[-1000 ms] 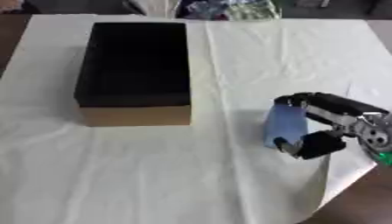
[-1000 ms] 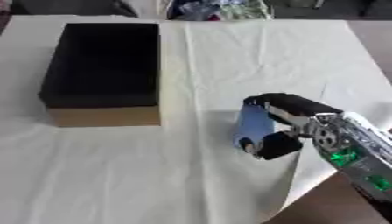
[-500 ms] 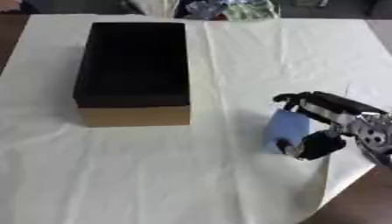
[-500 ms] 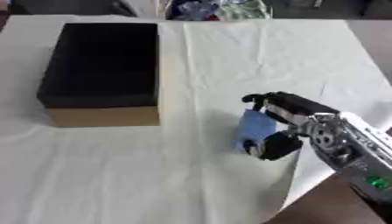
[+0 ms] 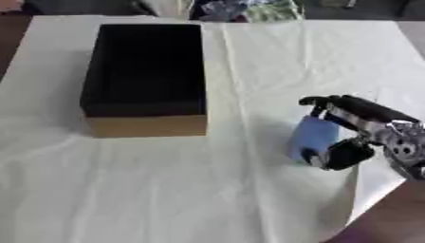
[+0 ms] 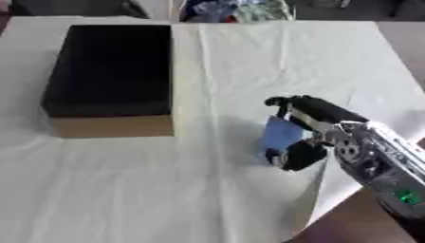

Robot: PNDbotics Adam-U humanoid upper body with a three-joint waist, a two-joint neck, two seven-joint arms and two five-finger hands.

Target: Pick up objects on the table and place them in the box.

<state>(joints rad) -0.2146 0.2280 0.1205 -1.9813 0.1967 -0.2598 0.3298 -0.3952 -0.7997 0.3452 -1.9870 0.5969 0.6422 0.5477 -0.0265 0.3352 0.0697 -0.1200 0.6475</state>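
Right now we see the right hand [image 5: 353, 135] coming in from the right side, fingers curled over the top of a light blue object [image 5: 311, 139] and thumb tucked under its lower end, so it is closed around that object. We read the blue object as a soft-looking, roughly rectangular piece, standing tilted in the grasp, its lower edge at or just above the cloth; we cannot tell whether it touches. It casts a shadow to its left on the cloth. We note the silver wrist and forearm [image 6: 378, 163] run off toward the lower right corner, with a small green light on them in the right eye view. We see the box [image 5: 145, 80] well apart to the left and farther back, a long open cardboard box with a dark black interior and a tan front wall; we make out nothing inside the dark interior. We see the tabletop [image 5: 390, 223] as brown wood at the lower right, covered elsewhere by a wrinkled white cloth [image 5: 207, 190] whose edge hangs near the hand. We note a heap of colourful stuff [image 6: 236, 9] at the far edge, too blurred to name. We find the left hand in neither view.
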